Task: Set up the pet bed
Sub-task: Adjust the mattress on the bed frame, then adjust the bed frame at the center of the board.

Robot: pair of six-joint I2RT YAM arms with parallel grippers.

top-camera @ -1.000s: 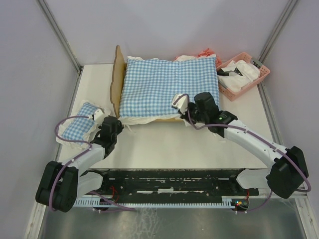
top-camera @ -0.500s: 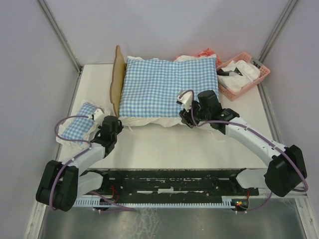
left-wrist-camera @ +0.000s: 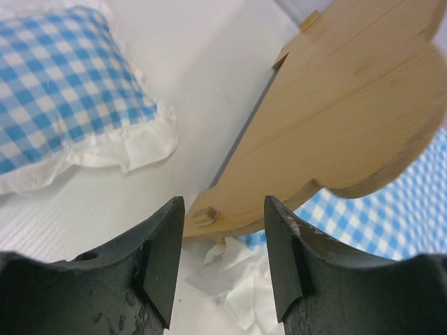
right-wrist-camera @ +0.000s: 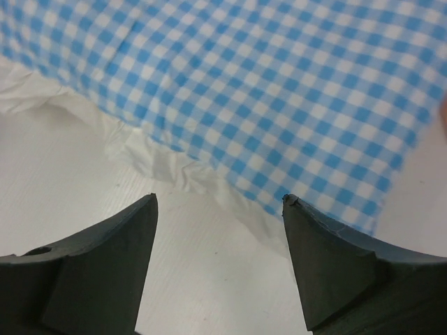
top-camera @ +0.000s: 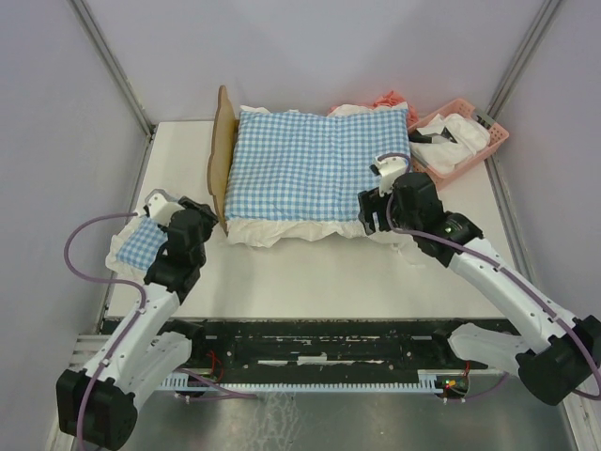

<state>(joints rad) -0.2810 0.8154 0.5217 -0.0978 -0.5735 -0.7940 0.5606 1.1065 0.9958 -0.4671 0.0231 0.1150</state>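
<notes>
Left tool [top-camera: 194, 214] and right tool [top-camera: 371, 214] have let go and backed off; mostly done, I judge.
Overhead, pet bed [top-camera: 223, 155] sits toward the counter's [top-camera: 310, 272] far edge, checked cushion [top-camera: 315, 169] laid in. Left wrist: jaws spread, small pillow [left-wrist-camera: 63, 77] unplaced. Right wrist: jaws spread above frill [right-wrist-camera: 160, 164].

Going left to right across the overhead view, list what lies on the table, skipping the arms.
small checked pillow → pet bed headboard → large checked cushion → pink basket
</notes>
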